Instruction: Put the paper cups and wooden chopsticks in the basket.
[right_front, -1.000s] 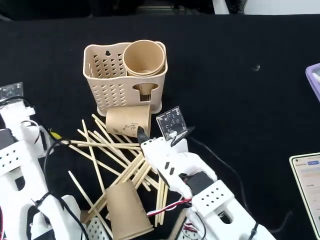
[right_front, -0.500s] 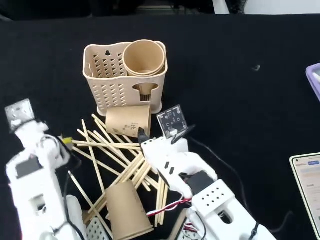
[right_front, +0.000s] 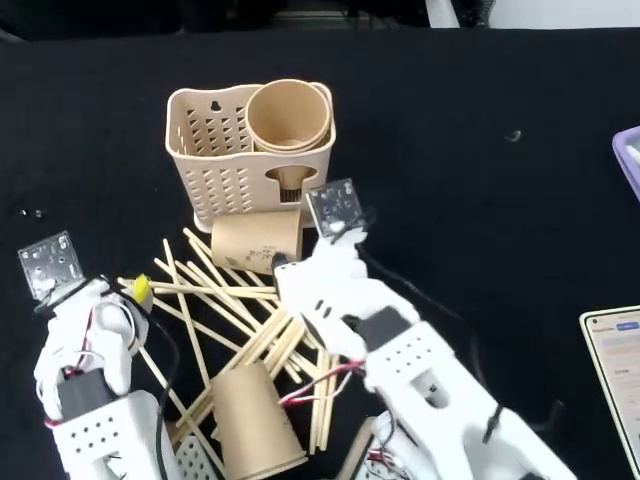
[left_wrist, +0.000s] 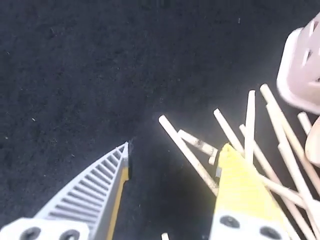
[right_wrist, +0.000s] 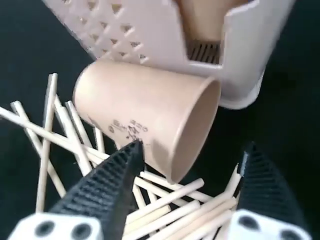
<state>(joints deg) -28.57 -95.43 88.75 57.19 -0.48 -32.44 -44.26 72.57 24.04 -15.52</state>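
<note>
A beige basket (right_front: 215, 160) stands at the back of the black table with two nested paper cups (right_front: 288, 115) upright inside it. A third cup (right_front: 255, 240) lies on its side just in front of the basket. A fourth cup (right_front: 255, 420) lies nearer the front on the scattered wooden chopsticks (right_front: 225, 310). My right gripper (right_front: 288, 264) is open just short of the third cup (right_wrist: 145, 112), its fingers level with the rim. My left gripper (left_wrist: 175, 150) is open over the left ends of the chopsticks (left_wrist: 187, 152), with a basket corner (left_wrist: 300, 75) beyond.
A purple object (right_front: 628, 150) sits at the right table edge, and a phone-like screen (right_front: 612, 370) lies further forward on the right. Open black tabletop stretches behind and to the right of the basket.
The left arm turned near the chopstick ends. The right gripper turned and opened wider near the lying cup and the basket.
</note>
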